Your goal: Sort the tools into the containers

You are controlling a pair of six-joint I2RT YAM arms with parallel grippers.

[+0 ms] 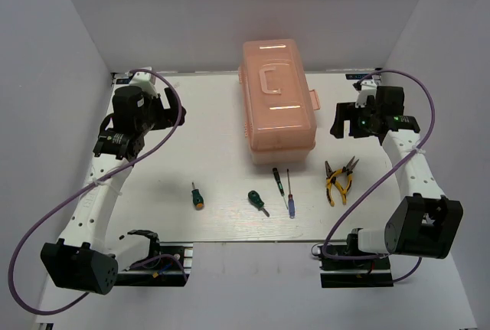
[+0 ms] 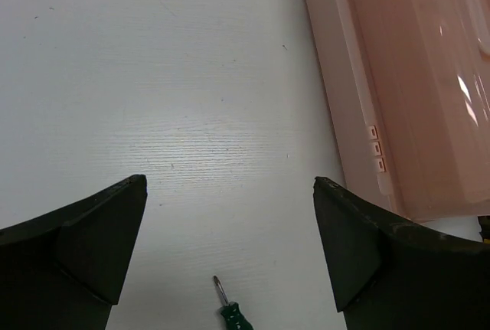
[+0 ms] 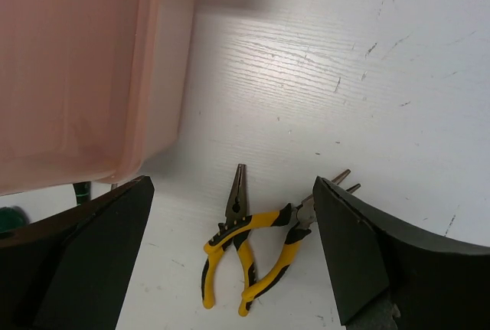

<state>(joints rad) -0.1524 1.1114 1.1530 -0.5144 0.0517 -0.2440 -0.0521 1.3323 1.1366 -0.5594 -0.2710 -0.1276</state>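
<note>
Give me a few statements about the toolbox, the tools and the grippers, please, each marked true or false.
1. The pink toolbox is closed. True.
2. The yellow-handled pliers lie inside the toolbox. False: they lie on the table, just right of the toolbox's near end.
3. The left gripper and the right gripper are both open and hold nothing. True.
4. In the top view, the blue-handled screwdriver lies left of the orange-tipped screwdriver. False: it lies well to its right.
</note>
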